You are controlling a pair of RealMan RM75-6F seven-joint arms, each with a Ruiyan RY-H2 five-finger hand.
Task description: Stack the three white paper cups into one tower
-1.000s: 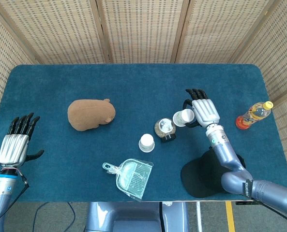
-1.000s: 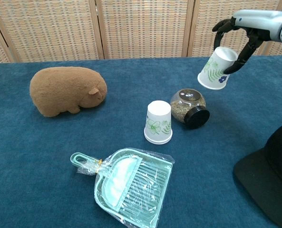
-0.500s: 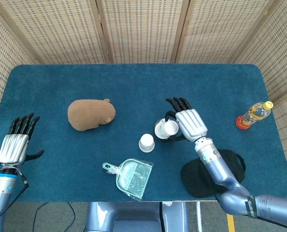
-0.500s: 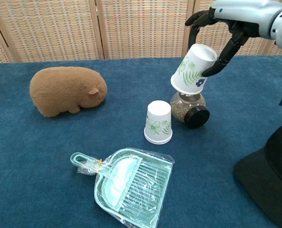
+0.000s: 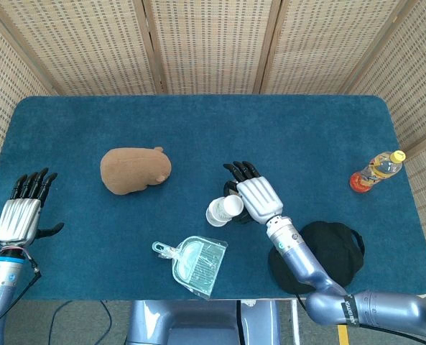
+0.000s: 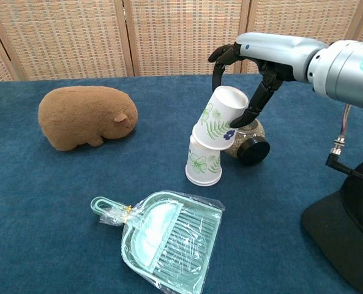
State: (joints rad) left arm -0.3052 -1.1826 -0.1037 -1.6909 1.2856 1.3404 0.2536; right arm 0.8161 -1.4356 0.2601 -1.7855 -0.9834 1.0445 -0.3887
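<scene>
My right hand grips a white paper cup upside down, tilted, its mouth settling over the inverted cup on the table; tilted so the rim catches first, I judge; my left hand rests apart, fingers spread, holding nothing; a third cup I cannot see.

Silver hand, black fingers

- Stood behind the scene: folding screen of woven cane panels in pale wooden frames, spanning the full width.
- Lay in front: surface covered in deep blue carpet-like cloth, with rounded corners.
- Showed below the near edge: grey floor with a yellow stripe.
- Lit evenly, without hard shadows.
</scene>
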